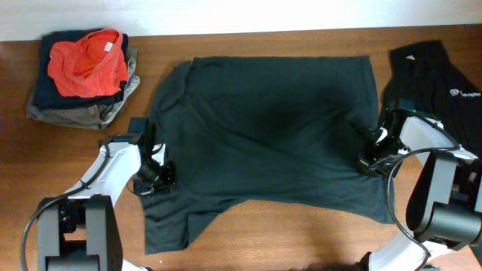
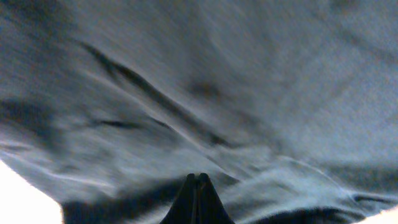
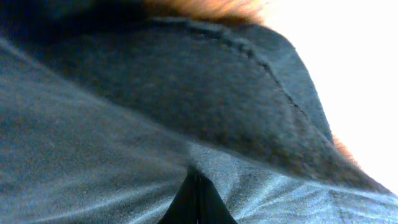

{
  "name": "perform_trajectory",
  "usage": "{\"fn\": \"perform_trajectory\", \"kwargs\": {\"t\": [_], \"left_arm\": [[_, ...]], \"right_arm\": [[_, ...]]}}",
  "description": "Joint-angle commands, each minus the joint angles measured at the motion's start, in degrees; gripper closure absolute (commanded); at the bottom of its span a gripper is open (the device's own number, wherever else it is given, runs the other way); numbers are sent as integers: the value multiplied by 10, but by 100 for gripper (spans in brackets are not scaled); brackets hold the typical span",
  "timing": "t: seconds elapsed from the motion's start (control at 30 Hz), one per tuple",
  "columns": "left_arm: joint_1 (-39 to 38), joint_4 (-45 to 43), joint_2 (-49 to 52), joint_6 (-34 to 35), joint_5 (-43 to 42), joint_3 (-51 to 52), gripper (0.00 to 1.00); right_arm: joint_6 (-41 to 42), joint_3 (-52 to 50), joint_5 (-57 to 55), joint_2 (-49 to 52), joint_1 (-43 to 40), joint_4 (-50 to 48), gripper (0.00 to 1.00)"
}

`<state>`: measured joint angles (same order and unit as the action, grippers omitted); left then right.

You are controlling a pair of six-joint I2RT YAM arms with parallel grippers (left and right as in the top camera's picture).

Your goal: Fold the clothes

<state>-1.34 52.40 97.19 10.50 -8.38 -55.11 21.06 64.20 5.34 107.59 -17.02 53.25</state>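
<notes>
Reaching low from either side, left tool (image 1: 156, 178) and right tool (image 1: 369, 156) each pinch the black shirt (image 1: 263, 128).

Wooden table (image 1: 301, 241) carries spread black shirt (image 1: 263, 128), second black shirt (image 1: 444, 75), stacked garments (image 1: 83, 75)

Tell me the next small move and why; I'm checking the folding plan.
Probably draw the shirt slightly to the right, keeping it low, then let go. The left hand and right hand are each shut on opposite sides of the spread black shirt, which lies flat on the table, so straightening it comes before folding.
</notes>
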Motion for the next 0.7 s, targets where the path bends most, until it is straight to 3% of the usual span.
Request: {"fn": "perform_trajectory", "kwargs": {"t": [0.0, 0.4, 0.67], "left_arm": [[4, -9, 8, 20, 29, -2, 99], [4, -25, 45, 14, 29, -1, 100], [4, -2, 36, 14, 37, -1, 99]], "right_arm": [[22, -9, -60, -2, -31, -3, 96], [26, -9, -57, -2, -49, -1, 97], [-3, -3, 21, -3, -48, 6, 95]]}}
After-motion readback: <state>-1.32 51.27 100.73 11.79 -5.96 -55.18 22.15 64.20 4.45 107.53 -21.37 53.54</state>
